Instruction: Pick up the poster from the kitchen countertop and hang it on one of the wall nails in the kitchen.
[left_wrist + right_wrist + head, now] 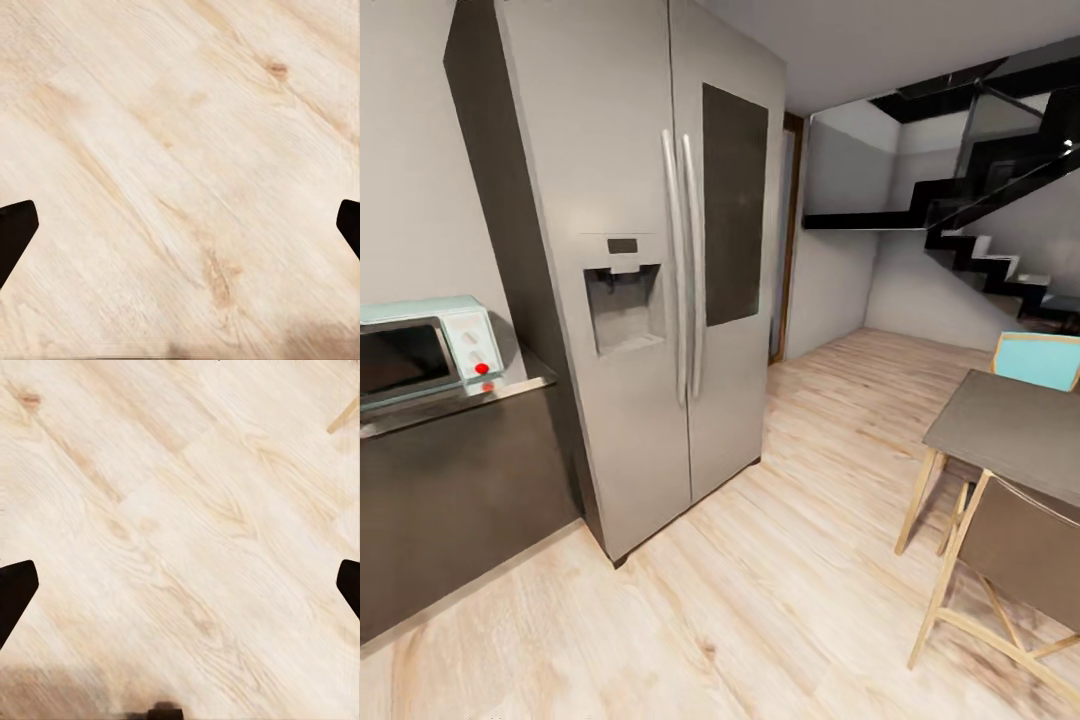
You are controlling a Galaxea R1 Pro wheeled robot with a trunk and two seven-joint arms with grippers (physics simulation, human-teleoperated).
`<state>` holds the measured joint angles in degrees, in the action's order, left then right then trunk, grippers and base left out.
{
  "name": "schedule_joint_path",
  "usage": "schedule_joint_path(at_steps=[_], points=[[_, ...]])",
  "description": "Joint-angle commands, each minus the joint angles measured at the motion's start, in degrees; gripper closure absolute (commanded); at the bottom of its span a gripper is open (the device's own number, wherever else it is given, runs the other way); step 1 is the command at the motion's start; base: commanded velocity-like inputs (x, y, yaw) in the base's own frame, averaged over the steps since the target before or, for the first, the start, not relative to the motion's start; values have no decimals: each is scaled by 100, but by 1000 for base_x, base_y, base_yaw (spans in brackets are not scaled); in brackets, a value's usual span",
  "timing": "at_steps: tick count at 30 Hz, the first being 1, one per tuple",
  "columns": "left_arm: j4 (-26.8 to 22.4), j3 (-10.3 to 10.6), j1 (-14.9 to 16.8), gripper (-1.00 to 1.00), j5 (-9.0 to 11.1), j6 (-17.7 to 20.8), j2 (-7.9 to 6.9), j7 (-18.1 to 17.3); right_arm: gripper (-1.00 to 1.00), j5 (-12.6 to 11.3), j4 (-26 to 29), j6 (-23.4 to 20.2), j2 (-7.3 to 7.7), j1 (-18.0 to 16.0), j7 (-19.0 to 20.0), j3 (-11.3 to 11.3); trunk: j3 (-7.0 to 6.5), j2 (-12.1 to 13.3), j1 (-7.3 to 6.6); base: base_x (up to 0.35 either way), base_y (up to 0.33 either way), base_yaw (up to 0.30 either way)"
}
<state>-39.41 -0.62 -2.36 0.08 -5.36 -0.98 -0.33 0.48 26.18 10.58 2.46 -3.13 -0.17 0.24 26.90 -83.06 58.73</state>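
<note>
The robot is travelling through the kitchen, so the head camera is taking in the room rather than any work surface. A steel fridge (650, 280) is standing at about 11 o'clock, and a pale blue microwave (425, 352) is sitting at 9 o'clock on a short dark desk (510, 388), probably parked there against the wall. A grey dining table (1010, 425) with wooden chairs is occupying 3 o'clock. The poster is nowhere among these, so it is likely lying elsewhere.

The left hand (180, 225) and the right hand (180, 585) are both hanging over the plank floor (760, 600), fingers spread wide and holding nothing, presumably kept ready for the pickup.
</note>
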Motion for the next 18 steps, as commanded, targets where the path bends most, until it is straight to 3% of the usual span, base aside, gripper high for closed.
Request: schedule_joint_path(at_steps=[1,18], points=[[-5,-7,-1,-100,1,-9,1,-3,-100,5,-2,20,-3,-3,-8,0,5,-2,0,0,-24,247],[-5,-14,-3,-100,2,-9,-4,-2,-100,13,1,23,-26,-3,-26,3,5,-2,0,0,-4,288]])
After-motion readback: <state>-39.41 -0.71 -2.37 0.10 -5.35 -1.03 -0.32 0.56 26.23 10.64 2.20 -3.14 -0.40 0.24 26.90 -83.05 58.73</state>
